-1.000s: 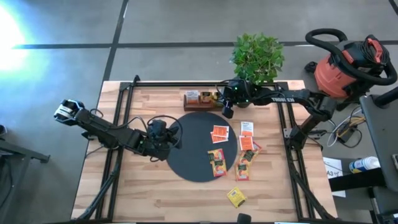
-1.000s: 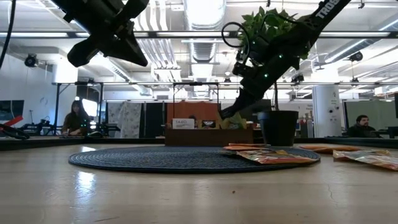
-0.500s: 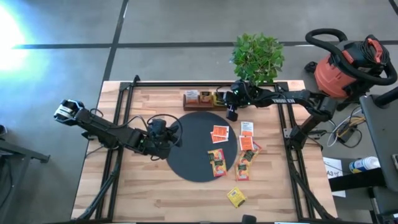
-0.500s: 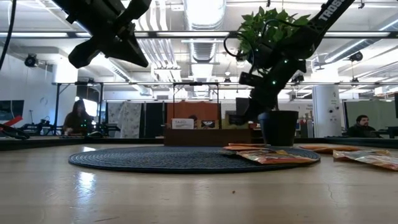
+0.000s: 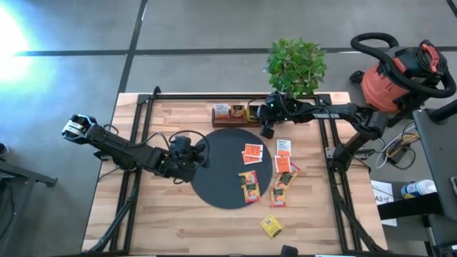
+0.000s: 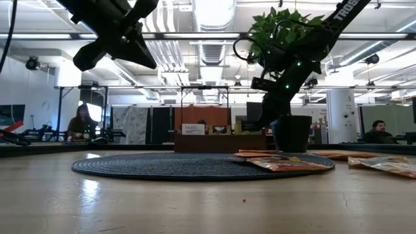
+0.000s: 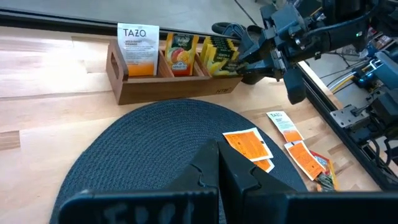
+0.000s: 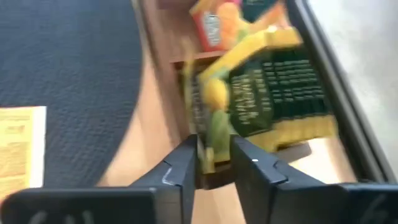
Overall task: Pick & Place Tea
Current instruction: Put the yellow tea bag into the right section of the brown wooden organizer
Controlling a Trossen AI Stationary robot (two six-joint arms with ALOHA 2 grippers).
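We find the tea in two places: flat square paper sachets, orange-red and yellow, lie loose on the desk, one orange-red pair (image 5: pixel 251 153) on the large round black woven mat (image 5: pixel 218 178) and others just off its right edge (image 5: pixel 283 165), with a yellow sachet (image 5: pixel 270 226) well apart near the front; further sachets stand upright in the small brown wooden compartment box (image 7: pixel 168 79) at the mat's far edge. The yellow-and-green sachets in the end compartment (image 8: pixel 261 93) sit directly ahead of the right gripper (image 8: pixel 214 165), whose fingers stand slightly apart with a sachet edge between them; we cannot tell whether they are bearing on it. In our judgement the step in hand is seating a sachet in that compartment, and it calls for letting go only when the paper stands inside the wooden wall, then lifting straight up so the neighbouring packets are not dragged out. The sachets are thin, glossy and light, likely to slide or bend; the mat is coarse and ribbed, the box rigid with thin partitions, the desk (image 5: pixel 171 221) smooth pale planking. The left gripper (image 7: pixel 219 171) waits over the mat's left side, fingers pressed together and holding nothing.
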